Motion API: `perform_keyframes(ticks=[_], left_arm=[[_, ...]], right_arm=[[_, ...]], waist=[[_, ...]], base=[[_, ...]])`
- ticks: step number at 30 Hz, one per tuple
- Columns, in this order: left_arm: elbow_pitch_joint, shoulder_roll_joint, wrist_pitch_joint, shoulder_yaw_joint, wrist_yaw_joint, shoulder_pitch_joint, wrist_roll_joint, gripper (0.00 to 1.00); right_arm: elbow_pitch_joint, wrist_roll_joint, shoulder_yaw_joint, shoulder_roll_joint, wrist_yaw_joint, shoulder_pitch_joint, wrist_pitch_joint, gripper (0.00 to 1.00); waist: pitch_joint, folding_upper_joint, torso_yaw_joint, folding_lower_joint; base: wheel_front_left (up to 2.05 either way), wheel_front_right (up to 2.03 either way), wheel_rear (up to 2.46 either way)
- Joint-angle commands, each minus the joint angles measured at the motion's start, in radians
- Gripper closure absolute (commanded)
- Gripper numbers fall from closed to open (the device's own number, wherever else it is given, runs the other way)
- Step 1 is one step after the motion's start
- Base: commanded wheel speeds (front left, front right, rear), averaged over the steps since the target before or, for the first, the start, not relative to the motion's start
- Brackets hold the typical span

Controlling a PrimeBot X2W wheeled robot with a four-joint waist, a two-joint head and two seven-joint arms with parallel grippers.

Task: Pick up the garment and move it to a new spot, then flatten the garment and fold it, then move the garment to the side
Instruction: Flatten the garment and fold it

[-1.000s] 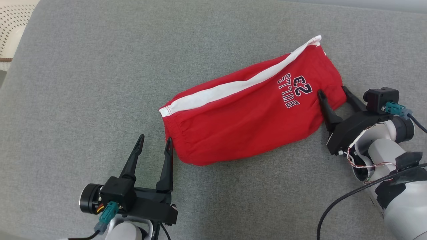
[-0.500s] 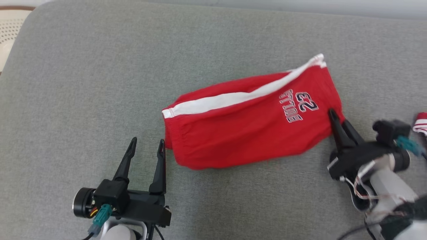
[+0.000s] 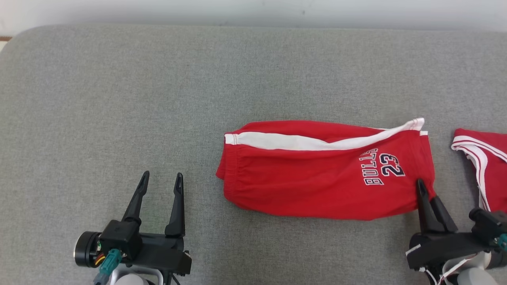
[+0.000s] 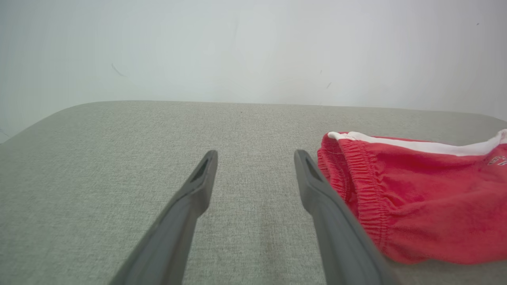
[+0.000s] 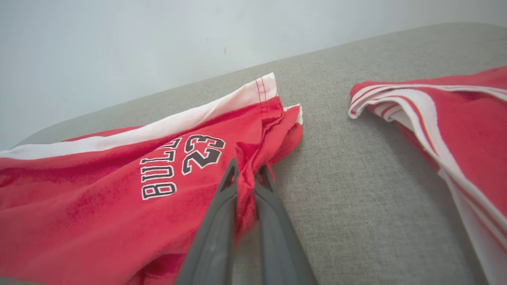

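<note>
Right wrist view: the right pincer (image 5: pixel 248 168) is clamped on a bunched fold of the red shorts (image 5: pixel 99 217), its two dark fingers nearly together with a ridge of red cloth pinched between them. The grip sits at the hem end of the shorts, just beside the printed "BULLS 23" lettering (image 5: pixel 202 152) and below the white side stripe (image 5: pixel 158 128).

In the head view this pincer stands at the lower right, its tips on the near right corner of the shorts. The shorts lie stretched lengthways on the grey fabric-covered tabletop (image 3: pixel 119 99), right of its middle. The elastic waistband (image 3: pixel 229 174) is to the left, the hem is to the right, and the white stripe runs along the far edge.

The left pincer (image 3: pixel 162 175) is spread apart and holds nothing. It sits at the lower left, fingers pointing away from the robot, near the waistband but clear of it, with bare grey cloth between its fingers.

A second red garment (image 3: pixel 485 158) with white trim lies on the tabletop just right of the shorts' hem, with a strip of bare grey between the two. A pale wall (image 4: pixel 237 47) rises behind the tabletop's far edge.
</note>
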Motion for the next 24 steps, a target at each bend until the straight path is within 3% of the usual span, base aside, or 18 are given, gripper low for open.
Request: perform_keyframes(ticks=[1,7,13,24], left_arm=[[0.003,0.007,-0.003,0.001,-0.004,0.014,0.004,0.00],[0.002,0.012,-0.003,-0.003,-0.007,0.014,-0.002,0.00],[0.000,0.008,-0.003,-0.008,-0.006,0.014,-0.009,0.00],[0.005,-0.009,-0.003,-0.025,-0.006,-0.001,-0.025,0.00]], right_arm=[[-0.021,-0.019,-0.010,0.006,-0.001,0.006,0.010,1.00],[-0.163,-0.120,0.047,0.019,-0.001,-0.049,0.063,1.00],[-0.252,-0.128,0.263,0.048,-0.001,-0.128,0.131,1.00],[-0.040,-0.030,0.558,0.090,-0.001,-0.281,0.138,1.00]], waist=[[-0.008,-0.0001,-0.006,0.0000],[-0.018,-0.0001,-0.004,0.0000],[-0.020,-0.0001,0.007,0.0000],[-0.002,-0.0001,0.058,0.0000]], base=[[0.00,0.00,0.00],[0.00,0.00,0.00],[0.00,0.00,0.00],[0.00,0.00,0.00]])
